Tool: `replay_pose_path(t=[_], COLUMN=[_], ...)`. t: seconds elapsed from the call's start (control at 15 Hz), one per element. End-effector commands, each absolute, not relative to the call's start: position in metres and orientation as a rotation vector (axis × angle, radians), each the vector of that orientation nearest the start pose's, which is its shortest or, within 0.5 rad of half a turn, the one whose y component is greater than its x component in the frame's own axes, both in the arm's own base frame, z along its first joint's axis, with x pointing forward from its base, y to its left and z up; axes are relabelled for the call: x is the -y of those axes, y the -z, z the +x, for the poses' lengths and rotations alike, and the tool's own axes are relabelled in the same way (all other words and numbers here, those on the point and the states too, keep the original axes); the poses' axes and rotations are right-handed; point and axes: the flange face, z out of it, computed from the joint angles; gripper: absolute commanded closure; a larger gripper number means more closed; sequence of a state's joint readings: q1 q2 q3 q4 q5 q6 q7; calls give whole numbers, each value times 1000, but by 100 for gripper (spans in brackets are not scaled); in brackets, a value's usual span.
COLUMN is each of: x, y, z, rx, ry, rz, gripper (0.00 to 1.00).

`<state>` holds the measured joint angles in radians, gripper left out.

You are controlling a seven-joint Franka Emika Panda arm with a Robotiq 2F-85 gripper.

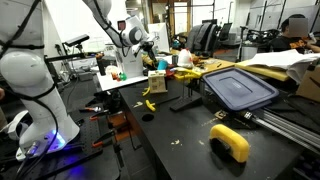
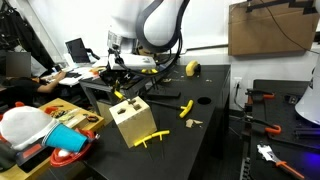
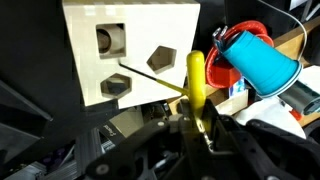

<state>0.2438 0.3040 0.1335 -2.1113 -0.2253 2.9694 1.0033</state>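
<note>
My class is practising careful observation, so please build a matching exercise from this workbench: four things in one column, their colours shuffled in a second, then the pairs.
Things
1. box with shaped holes
2. cup
3. curved block
4. robot arm

Colours
A. white
B. yellow
C. pale wood
D. blue

Pairs: 1-C, 2-D, 3-B, 4-A

**Q:** What bounds the scene in an exterior view?
**A:** A black worktop (image 2: pixel 215 140) fills the lower frame. Behind it stands a white wall (image 2: pixel 205 25), with a cardboard box (image 2: pixel 272 28) at upper right and a laptop (image 2: pixel 77 48) at upper left.
**Q:** And deeper in the room?
**A:** Office chairs (image 1: pixel 205 38) stand at upper centre in an exterior view; the light is even and diffuse.
</note>
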Motion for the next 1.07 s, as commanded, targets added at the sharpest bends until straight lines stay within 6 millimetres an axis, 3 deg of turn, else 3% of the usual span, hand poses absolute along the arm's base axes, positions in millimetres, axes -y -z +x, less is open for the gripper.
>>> replay_pose_path(t=[0.0,0.67,1.0], x=[-241,-277,-280], y=[-328,-345,-351], z=[564,537,528], rx=[-587,-526,-564], ry=[628,603,580], rz=[-2668,-2687,-2730], gripper=[96,96,96])
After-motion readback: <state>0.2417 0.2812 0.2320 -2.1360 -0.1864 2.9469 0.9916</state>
